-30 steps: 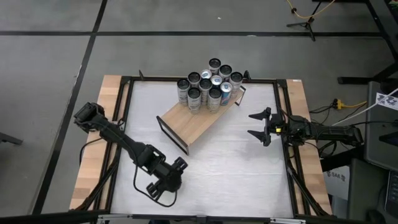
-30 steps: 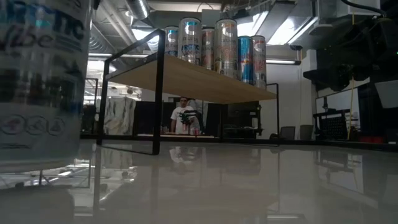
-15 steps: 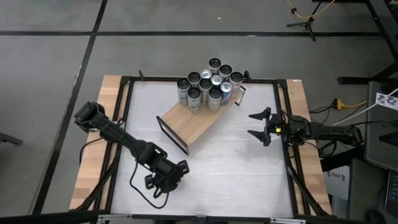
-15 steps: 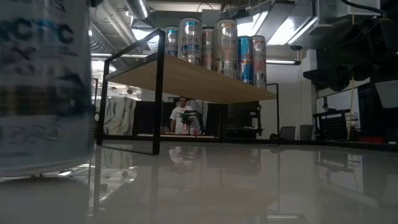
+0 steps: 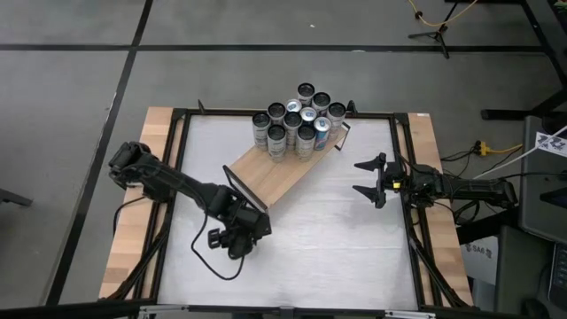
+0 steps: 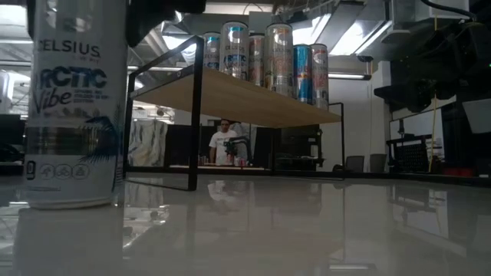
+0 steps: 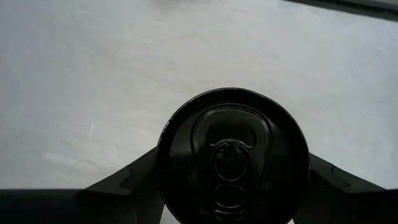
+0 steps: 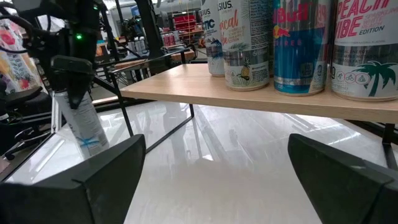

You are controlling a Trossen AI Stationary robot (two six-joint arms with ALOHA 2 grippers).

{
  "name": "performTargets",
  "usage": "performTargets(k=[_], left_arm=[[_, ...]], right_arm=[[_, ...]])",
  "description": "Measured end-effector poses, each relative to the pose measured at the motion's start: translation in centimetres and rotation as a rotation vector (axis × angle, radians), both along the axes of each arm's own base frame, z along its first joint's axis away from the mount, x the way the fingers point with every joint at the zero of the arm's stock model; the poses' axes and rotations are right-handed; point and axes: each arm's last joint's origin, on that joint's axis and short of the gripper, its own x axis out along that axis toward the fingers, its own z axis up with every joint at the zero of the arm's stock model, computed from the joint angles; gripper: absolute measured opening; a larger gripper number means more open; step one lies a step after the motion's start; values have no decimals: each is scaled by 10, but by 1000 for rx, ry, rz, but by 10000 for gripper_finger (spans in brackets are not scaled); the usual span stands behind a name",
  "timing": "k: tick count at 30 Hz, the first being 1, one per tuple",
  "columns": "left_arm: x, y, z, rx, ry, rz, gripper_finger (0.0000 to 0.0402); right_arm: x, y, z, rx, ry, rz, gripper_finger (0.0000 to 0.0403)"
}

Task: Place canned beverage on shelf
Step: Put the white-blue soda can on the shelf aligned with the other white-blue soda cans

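Note:
A tall white can stands upright under my left gripper, which is shut on it in the near middle of the table, just short of the shelf's near-left end. The left wrist view looks down on the can's dark top. The shelf, a light wooden board on black frame ends, lies aslant across the table's far middle. Several cans stand on its far-right end. My right gripper waits open and empty at the table's right, pointing at the shelf. My left gripper pinches the can's upper side wall between its two fingers, one on each side. The fingers come from above, pointing down. The can hangs upright, its base at or just above the table; I cannot tell whether it touches.
The white tabletop has free room in front of and to the right of the shelf. A black frame and wooden side boards border the table. A cable trails from my left arm. A person stands far behind the table.
My left gripper has gone from the table's near edge toward the far edge and the shelf's near-left end, carrying the can upright. In the low view the can has drawn away and shows smaller.

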Motion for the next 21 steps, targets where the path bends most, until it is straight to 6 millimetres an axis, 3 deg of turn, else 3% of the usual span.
performTargets(k=[7, 21], left_arm=[[4, 16, -1, 1, 17, 25, 246], [4, 17, -1, 9, 21, 48, 277]], right_arm=[[0, 0, 0, 0, 0, 0, 388], [0, 0, 0, 0, 0, 0, 388]])
